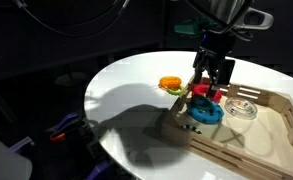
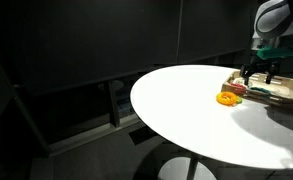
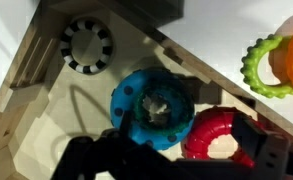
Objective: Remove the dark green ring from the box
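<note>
Shows the fingers (image 1: 199,78) hanging over the left end of the box (image 1: 271,128), spread apart and gripping nothing. Finds the dark green ring (image 1: 241,109) lying flat on the blue ring (image 1: 204,113) and clear of the fingers. In the wrist view, places that dark green ring (image 3: 86,45) in the middle of the blue ring (image 3: 151,108). Has the red ring (image 3: 214,135) touching the blue one, close against the box wall and next to one of the fingers (image 3: 271,152). Leaves the orange ring (image 1: 171,83) out on the white desk (image 1: 126,95), left of the box, with a yellow-green ring (image 3: 258,68) against it. From the far camera, shows only the orange ring (image 2: 226,98) clearly, near the box (image 2: 286,95) at the desk (image 2: 186,110) edge.
</note>
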`<state>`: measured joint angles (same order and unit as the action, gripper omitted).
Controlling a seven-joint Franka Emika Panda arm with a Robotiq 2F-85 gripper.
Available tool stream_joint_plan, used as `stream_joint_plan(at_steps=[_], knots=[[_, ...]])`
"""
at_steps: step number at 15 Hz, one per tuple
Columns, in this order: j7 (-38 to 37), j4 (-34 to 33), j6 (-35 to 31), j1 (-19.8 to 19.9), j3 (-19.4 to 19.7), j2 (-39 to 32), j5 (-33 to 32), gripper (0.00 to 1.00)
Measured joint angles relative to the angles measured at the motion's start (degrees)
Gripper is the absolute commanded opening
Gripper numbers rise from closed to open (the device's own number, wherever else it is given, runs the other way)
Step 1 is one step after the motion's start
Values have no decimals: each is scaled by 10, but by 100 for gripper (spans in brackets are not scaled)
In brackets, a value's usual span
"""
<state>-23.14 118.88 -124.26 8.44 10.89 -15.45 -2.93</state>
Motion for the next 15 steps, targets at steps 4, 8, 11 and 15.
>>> stream_joint_plan(at_steps=[4,8,11,15], knots=[[-4,-15,0,0,2,-15,0,77],[-4,-25,0,-1,4,-26,0,70],[-4,-27,0,-2,6,-31,0,71],[-4,-28,0,-3,6,-36,0,70]])
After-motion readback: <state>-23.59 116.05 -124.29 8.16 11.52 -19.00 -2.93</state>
